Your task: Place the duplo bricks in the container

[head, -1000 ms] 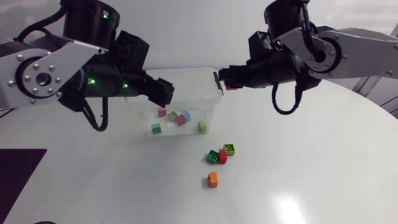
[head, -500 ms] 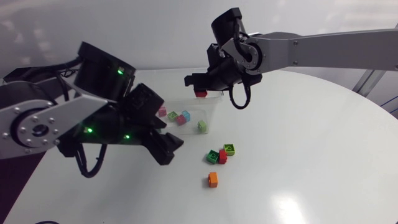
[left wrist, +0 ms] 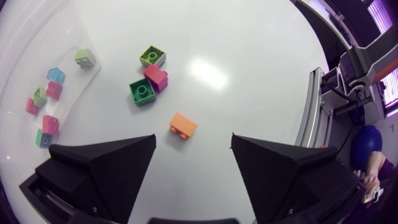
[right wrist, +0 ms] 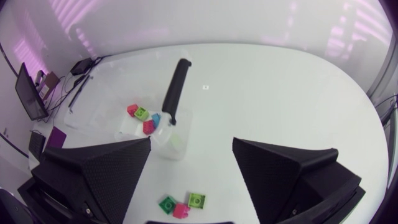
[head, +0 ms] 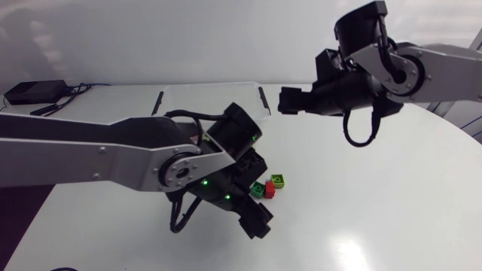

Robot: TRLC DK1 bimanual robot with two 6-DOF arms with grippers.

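Orange brick [left wrist: 183, 125] on white table [left wrist: 249, 56], just ahead of left gripper [left wrist: 193, 142] — fingers spread wide, nothing held. Green brick [left wrist: 142, 91], red brick [left wrist: 156, 78] clustered beyond. Right gripper [right wrist: 191, 148] near clear container [head: 211, 89] — agape, empty; several bricks inside container.

The small orange brick [left wrist: 183, 125] is ringed by bare white table [left wrist: 249, 56]; far side open too, with a gap before the green-and-red brick cluster [left wrist: 150, 76].
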